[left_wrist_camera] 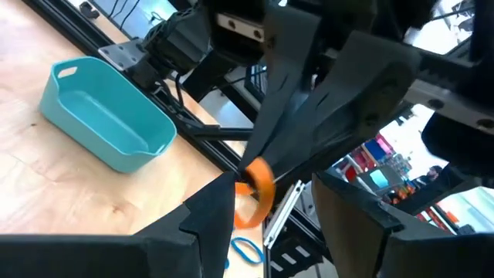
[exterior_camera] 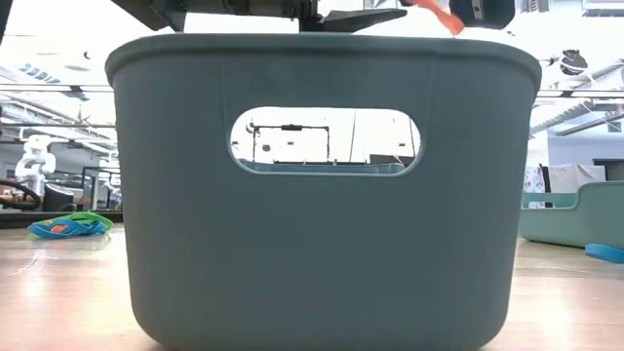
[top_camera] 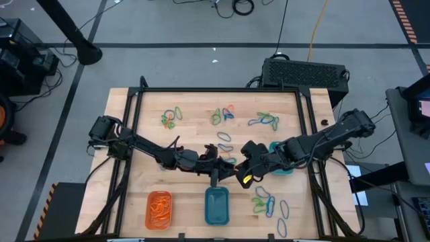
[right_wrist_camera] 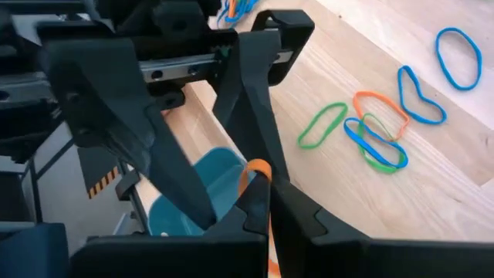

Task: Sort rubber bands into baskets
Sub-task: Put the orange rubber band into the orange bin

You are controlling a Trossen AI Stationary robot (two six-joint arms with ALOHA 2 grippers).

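My right gripper (right_wrist_camera: 262, 193) is shut on an orange rubber band (left_wrist_camera: 258, 193), held in the air over the middle of the table (top_camera: 234, 168). My left gripper (left_wrist_camera: 278, 208) is open and level, facing it (top_camera: 218, 165), with one finger on either side of the band. Whether the band brushes a left finger, I cannot tell. An orange basket (top_camera: 149, 208) with orange bands and a blue basket (top_camera: 207, 205) stand at the near edge. A teal basket (left_wrist_camera: 108, 116) sits partly under my right arm. Loose rubber bands (right_wrist_camera: 370, 131) lie on the wood. My right gripper pinches the orange band's upper part (right_wrist_camera: 257, 168) between its two shut fingertips. The fingers slant downward from the table's right side. The band hangs as a small slack loop (left_wrist_camera: 262, 202) below the tips, lifted clear of the table.
Clusters of orange, blue and green bands lie along the far side (top_camera: 171, 117) (top_camera: 222, 114) (top_camera: 265, 121) and at the near right (top_camera: 269, 202). The blue basket (exterior_camera: 322, 195) fills the low view. A black frame (top_camera: 134, 134) borders the table.
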